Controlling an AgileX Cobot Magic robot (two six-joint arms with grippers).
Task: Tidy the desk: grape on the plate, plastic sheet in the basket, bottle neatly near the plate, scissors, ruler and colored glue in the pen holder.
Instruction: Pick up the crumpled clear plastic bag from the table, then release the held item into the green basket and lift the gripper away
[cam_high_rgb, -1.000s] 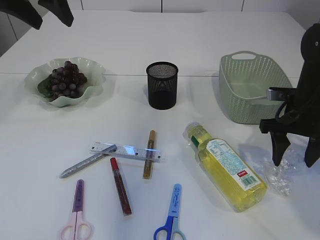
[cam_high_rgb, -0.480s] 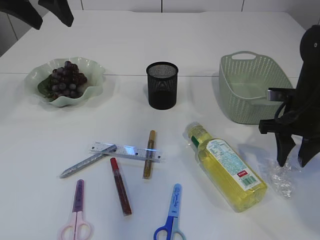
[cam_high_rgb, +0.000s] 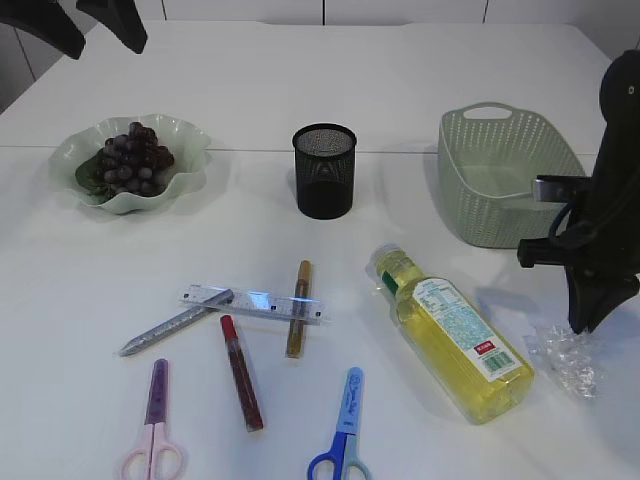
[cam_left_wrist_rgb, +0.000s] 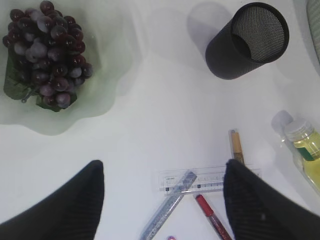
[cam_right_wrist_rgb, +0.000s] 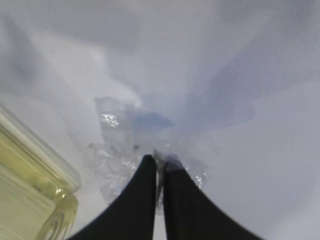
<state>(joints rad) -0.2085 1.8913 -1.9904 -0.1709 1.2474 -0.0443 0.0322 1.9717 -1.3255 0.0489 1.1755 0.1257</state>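
At upper left the left pincer (cam_left_wrist_rgb: 160, 192) hangs spread and empty, while at lower right the right pincer (cam_right_wrist_rgb: 159, 167), gaping a second ago, has clenched on the plastic sheet (cam_high_rgb: 566, 358), ready to lift toward the basket (cam_high_rgb: 500, 170).

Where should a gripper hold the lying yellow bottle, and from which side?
Probably across the bottle body's middle, from straight above, jaws spanning its width. It lies flat, cap toward the pen holder; the body is wide, so the jaws must open fully.
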